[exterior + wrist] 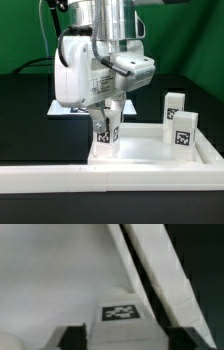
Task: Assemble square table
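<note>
The white square table top lies flat inside the L-shaped wall. My gripper is opening around a short white leg with a black-and-white tag, which stands upright at the top's front corner on the exterior view's left. In the wrist view the leg sits between my dark fingers, above the top's white surface and close to its raised rim. Two more legs stand upright on the top's right side. A fourth leg is not visible.
The long white L-shaped wall runs along the front and up the exterior view's right side. The marker board lies behind the arm on the left. The table cover is black.
</note>
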Controlling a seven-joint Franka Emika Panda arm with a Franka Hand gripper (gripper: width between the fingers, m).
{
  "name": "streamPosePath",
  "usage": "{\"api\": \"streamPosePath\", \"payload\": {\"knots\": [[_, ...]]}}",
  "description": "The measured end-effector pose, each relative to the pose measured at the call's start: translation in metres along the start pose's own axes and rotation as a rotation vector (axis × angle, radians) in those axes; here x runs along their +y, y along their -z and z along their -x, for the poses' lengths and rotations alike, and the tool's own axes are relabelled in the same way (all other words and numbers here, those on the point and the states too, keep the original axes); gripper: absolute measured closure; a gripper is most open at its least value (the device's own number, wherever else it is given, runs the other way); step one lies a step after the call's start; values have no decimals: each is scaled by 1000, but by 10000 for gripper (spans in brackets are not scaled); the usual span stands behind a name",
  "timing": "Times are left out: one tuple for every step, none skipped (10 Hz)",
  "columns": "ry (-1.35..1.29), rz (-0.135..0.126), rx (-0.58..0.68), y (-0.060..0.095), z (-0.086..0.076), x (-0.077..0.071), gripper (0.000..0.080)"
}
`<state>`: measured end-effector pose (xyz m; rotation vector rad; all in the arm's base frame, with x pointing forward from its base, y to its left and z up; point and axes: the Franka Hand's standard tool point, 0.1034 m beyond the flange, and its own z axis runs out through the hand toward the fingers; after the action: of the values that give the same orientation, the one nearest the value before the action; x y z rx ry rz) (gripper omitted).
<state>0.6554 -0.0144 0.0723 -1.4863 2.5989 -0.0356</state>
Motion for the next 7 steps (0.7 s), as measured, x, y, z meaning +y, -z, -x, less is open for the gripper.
{"api": "streamPosePath", "payload": {"knots": [[10,-4,-6,4,3,1,298],[26,-18,-18,15,5,1,298],[32,-26,-36,30,6,2,178],[33,-37,-55,44,8,0,158],[44,-51,-71,58,10,-5,158],[43,-58,-75,63,9,-8,151],[46,-53,-69,58,9,-6,150]]}}
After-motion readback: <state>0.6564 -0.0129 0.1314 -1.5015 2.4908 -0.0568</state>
